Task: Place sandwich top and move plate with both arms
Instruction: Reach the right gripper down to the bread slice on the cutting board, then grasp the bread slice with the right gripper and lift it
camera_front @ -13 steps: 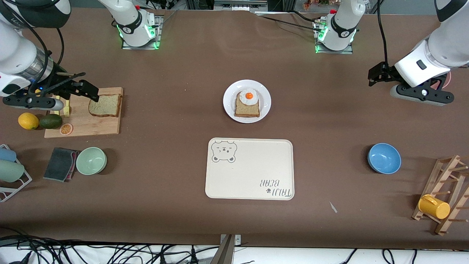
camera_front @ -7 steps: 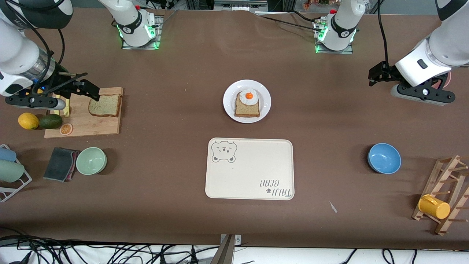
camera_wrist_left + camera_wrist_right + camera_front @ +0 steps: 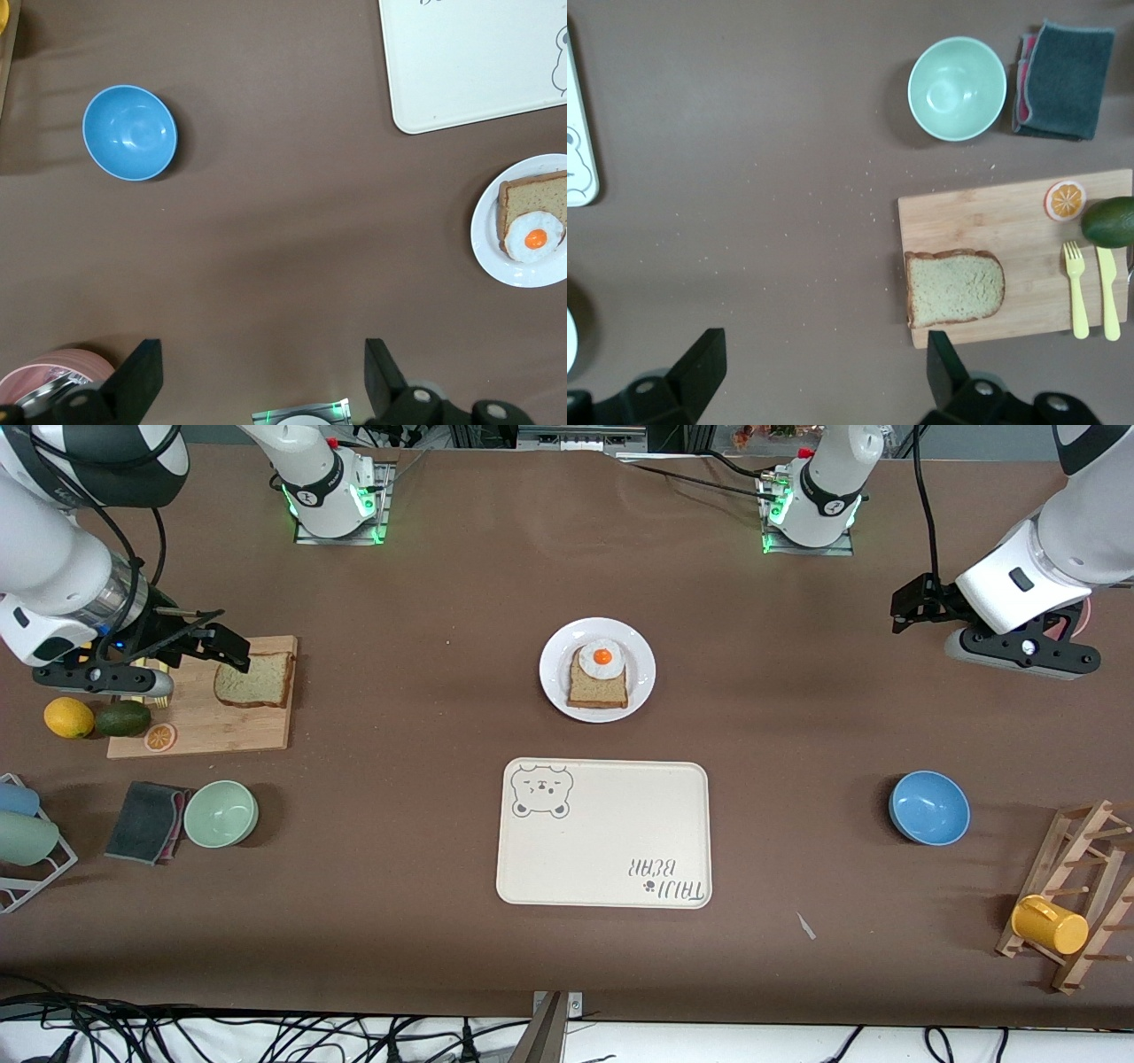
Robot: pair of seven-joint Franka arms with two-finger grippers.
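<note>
Hovering above the wooden cutting board [image 3: 208,700] at the right arm's end of the table, the right gripper [image 3: 232,649] has its 2 fingers spread wide and holds nothing. The plain bread slice [image 3: 255,680] lies flat on that board, far below the fingertips. In the right wrist view the same slice [image 3: 955,288] sits at a corner of the board [image 3: 992,221], with a yellow fork [image 3: 1075,288], a yellow knife [image 3: 1106,292] and an orange slice [image 3: 1066,200] on the board beside it.

The white plate [image 3: 554,682] is at the table's centre, at 3 o'clock from the board in the front view, well apart from it. It carries a second bread slice topped with a fried egg [image 3: 602,657]. The cream bear-print tray [image 3: 604,833] lies at 6 o'clock from the plate, nearer the front camera.

The left gripper [image 3: 904,607] waits in the air at the left arm's end of the table, fingers [image 3: 142,376] wide apart and empty. A blue bowl [image 3: 928,807] sits at 6 o'clock from it.
</note>
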